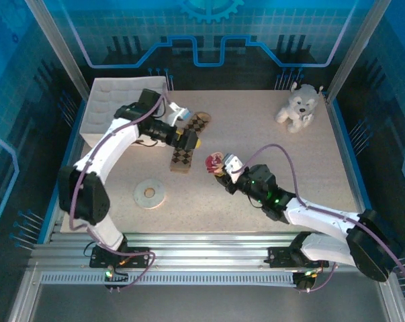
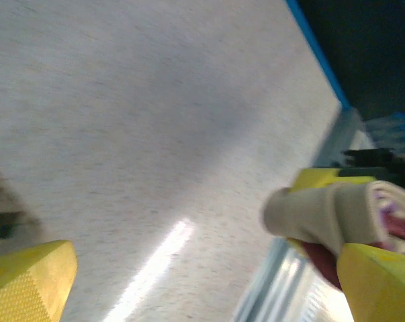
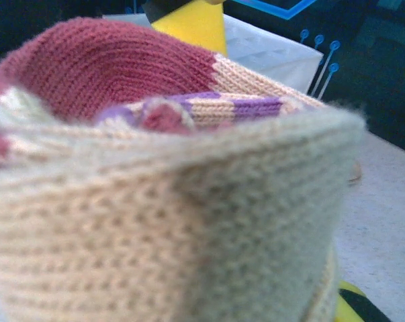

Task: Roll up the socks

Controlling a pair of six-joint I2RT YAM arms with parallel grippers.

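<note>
Right end effector (image 1: 220,168): jaws closed to a narrow gap on the tan sock (image 1: 211,161), which sits at its tip as a compact bundle near the middle of the worktop (image 1: 276,161). The right wrist view confirms the condition of that bundle: tan knit wrapped around the outside, with the dark red toe or heel and the striped cuff tucked into the core. The bundle is held clear of the surface. Left end effector (image 1: 187,139): jaws fully spread, nothing between them. Its wrist view shows bare worktop in the gap and the rolled bundle just beside one finger (image 2: 377,282); contact there cannot be confirmed. It is positioned over the argyle sock (image 1: 182,159), which lies flat and at full length on the worktop, with no fold or roll evident. Further out, and not involved, are a white ring (image 1: 149,193) toward the near edge, a plush dog (image 1: 297,107) at the far right corner and a white padded tray (image 1: 118,111) at the far left. Assessment: one sock appears rolled and is under grip; the argyle sock has not been started. The task is judged to be roughly half complete, with the second roll and the set-down of the first outstanding.
</note>
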